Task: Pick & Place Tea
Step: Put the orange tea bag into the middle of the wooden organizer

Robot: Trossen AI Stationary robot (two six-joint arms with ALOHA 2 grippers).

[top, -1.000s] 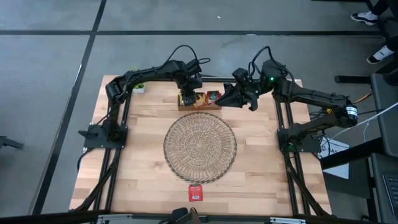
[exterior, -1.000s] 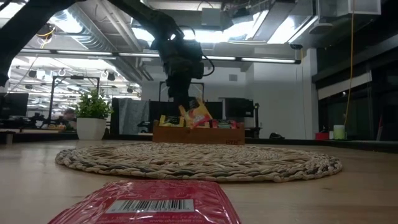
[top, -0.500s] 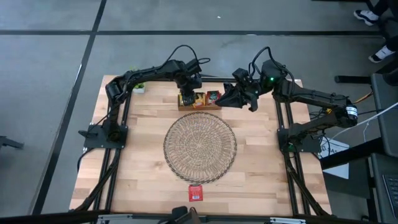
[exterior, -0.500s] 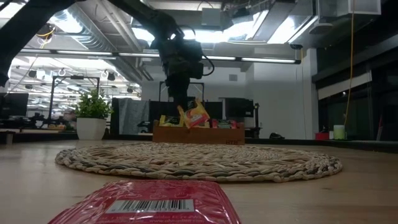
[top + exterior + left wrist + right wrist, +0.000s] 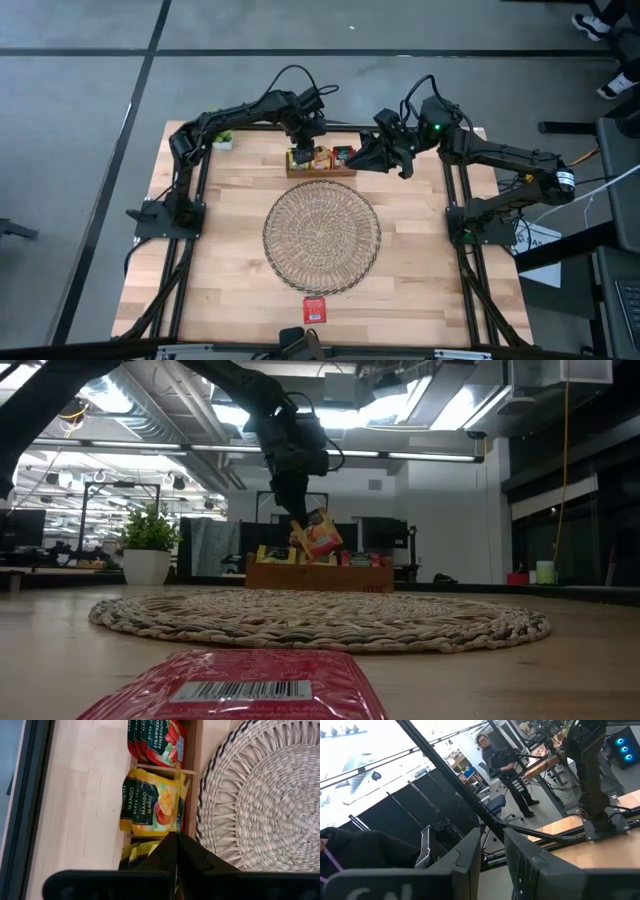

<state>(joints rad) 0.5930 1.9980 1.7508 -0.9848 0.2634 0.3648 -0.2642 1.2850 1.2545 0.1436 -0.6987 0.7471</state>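
Yellow sachets [image 5: 150,805]: "MANGO MAGIC", "BLACK TEA". Red sachets [image 5: 162,742]: "STRAWBERRY", "BLACK TEA"; rest unreadable.

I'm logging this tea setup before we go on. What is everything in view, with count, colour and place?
Wooden box: one, brown, far edge of the table, just beyond the mat; holds tea sachets.
Tea sachets in the box: several, yellow mango and red strawberry ones; exact count hidden.
Lifted sachet: one, orange-yellow, held above the box.
Red sachet: one, flat on the table's near edge.
Wicker mat: one, tan, round, table centre, nothing on it.
Potted plant: one, green in a white pot, far left corner.
Table: one, light wood.
People: at least two, one standing in the room behind.
Left gripper: shut on the lifted sachet.
Right gripper: beside the box's right end.
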